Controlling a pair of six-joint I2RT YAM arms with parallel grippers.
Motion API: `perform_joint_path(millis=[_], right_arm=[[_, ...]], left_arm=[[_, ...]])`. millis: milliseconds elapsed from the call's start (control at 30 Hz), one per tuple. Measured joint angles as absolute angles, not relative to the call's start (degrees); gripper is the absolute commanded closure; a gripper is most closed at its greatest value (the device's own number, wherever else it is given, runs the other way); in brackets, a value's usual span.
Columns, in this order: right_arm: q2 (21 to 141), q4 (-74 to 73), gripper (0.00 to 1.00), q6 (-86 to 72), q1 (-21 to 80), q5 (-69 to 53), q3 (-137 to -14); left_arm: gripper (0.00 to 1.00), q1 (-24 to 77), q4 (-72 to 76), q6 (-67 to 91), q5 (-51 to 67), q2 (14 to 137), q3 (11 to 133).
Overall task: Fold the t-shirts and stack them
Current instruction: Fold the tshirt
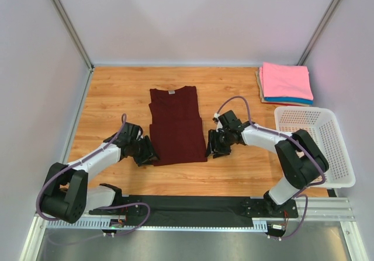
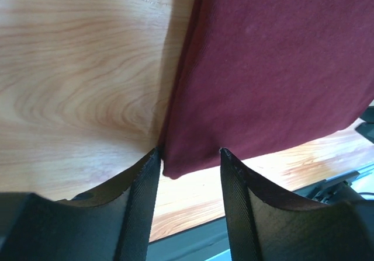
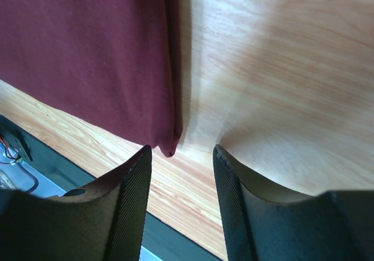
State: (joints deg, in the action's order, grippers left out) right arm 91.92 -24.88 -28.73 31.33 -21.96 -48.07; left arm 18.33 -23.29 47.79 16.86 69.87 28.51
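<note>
Maroon t-shirt (image 1: 177, 126), long axis near-to-far, neck end farthest

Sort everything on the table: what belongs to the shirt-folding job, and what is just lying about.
Job: maroon tee; folded stack, pink on top; left gripper and right gripper, both open at the tee's near corners.
Lying about: white basket.
</note>
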Motion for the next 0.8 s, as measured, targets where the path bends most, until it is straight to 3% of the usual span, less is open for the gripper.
perform_joint_path(millis=[367, 600, 667, 700, 800], right_arm=[[92.71, -17.85, 0.58, -30.7, 32.58, -25.8, -45.12], [93.34, -16.67, 0.62, -31.55, 33.3, -25.8, -44.91], [93.67, -16.01, 0.65, -31.77, 33.76, -26.0, -44.93], [93.76, -15.81, 0.71, -31.83, 33.98, -26.0, -44.93], [94.35, -15.55, 0.86, -32.16, 34.54, -25.39, -44.93]], left_arm=[[0.53, 18.26, -22.87, 47.9, 16.69, 70.02, 28.18], [0.51, 18.28, -23.07, 47.86, 16.14, 69.69, 28.16], [0.55, 18.28, -23.09, 47.83, 16.05, 69.69, 28.16], [0.59, 18.28, -23.14, 47.81, 15.99, 69.69, 28.16], [0.81, 18.26, -23.44, 47.46, 15.25, 69.8, 27.86]])
